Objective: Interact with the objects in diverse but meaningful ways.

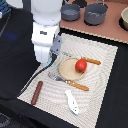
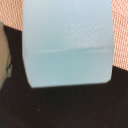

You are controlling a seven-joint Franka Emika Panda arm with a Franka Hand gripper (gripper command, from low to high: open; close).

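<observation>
Light blue carton-shaped block filled wrist view; whether claw held it: cannot tell. Advised placing at mat's 9 o'clock, clear of plate.

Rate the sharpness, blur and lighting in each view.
Exterior view: low resolution and soft throughout, evenly lit, the red tomato-like ball and plate still readable, the gripper visible at the end of the arm. Wrist view: a light blue block fills the frame, too close, edges blurred, background dark and smeared.
</observation>
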